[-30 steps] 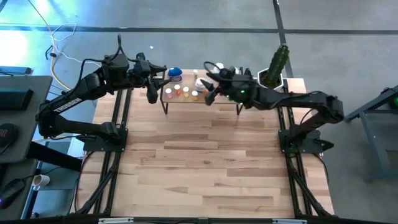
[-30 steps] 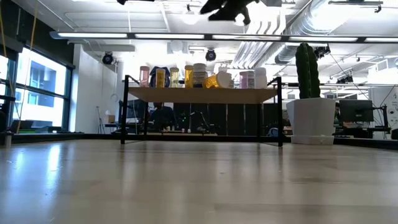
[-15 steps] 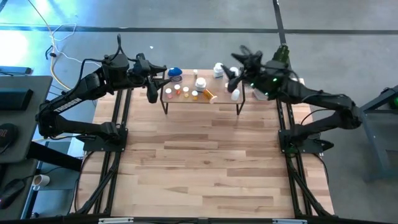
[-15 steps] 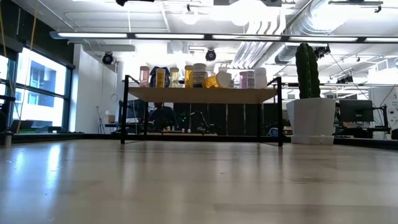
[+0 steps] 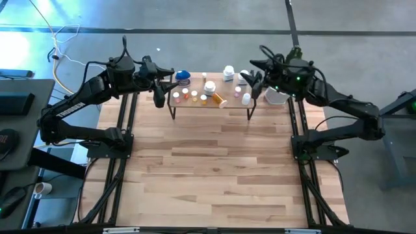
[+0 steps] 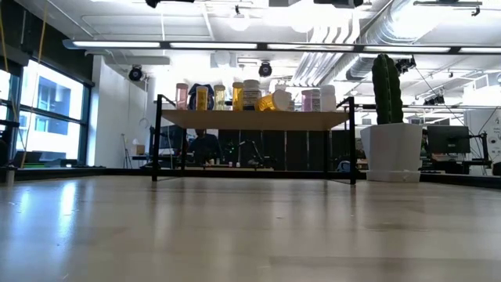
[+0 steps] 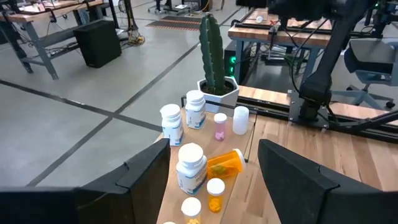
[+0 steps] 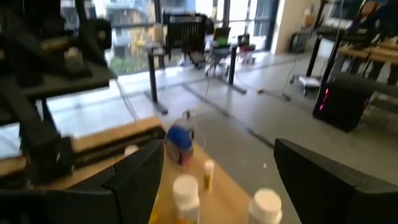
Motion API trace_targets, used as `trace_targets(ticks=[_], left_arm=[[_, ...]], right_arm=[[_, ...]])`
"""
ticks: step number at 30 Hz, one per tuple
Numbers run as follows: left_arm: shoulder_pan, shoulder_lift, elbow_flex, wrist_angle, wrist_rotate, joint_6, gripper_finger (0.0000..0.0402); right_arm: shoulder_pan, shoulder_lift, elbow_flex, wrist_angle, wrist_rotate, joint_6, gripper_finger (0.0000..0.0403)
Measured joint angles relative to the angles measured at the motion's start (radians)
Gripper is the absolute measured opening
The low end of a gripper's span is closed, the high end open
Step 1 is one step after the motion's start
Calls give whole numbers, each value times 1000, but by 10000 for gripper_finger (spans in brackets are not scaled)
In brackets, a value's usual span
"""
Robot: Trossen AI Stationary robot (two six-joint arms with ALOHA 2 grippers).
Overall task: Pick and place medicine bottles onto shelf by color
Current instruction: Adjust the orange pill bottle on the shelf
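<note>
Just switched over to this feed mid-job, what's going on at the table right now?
The small bottles are all up on the low wooden shelf with black legs at the table's far edge; one orange bottle lies on its side. Both arms hang by the shelf, holding nothing. The left pincer is open at its left end, the right pincer is open at its right end, beside the white pot with a cactus.
</note>
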Motion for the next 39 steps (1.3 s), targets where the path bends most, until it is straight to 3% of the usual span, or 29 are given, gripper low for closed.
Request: trace_targets(ticks=[16, 25, 35, 39], left_arm=[[0, 0, 0, 14, 0, -14, 234], [0, 0, 0, 13, 0, -14, 234], [0, 0, 0, 13, 0, -15, 234], [0, 0, 0, 12, 0, -23, 234]], right_arm=[[93, 15, 0, -228, -3, 157, 296], [166, 101, 0, -351, 7, 293, 296], [237, 248, 0, -349, 125, 343, 296], [262, 304, 0, -335, 221, 338, 296]])
